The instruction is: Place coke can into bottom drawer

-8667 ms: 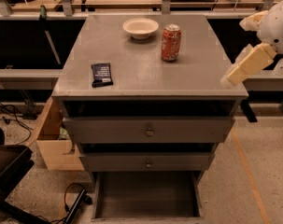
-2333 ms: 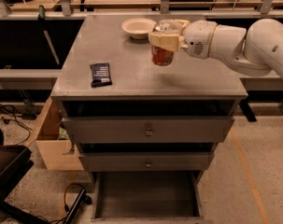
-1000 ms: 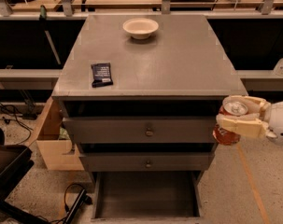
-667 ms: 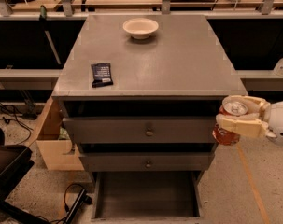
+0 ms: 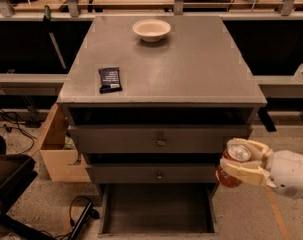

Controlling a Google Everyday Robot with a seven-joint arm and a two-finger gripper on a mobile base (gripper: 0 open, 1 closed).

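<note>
On bench [image 5: 191,69]: one bowl [image 5: 151,30], one black packet [image 5: 110,79]. Low right, off bench: one can [image 5: 226,178], clamped between jaws of gripper [image 5: 230,156], just right of one open bottom drawer [image 5: 156,209].

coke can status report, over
End effector right of cabinet, shut on coke can. Can not yet over bottom drawer. Drawer open, nothing seen blocking it.
</note>
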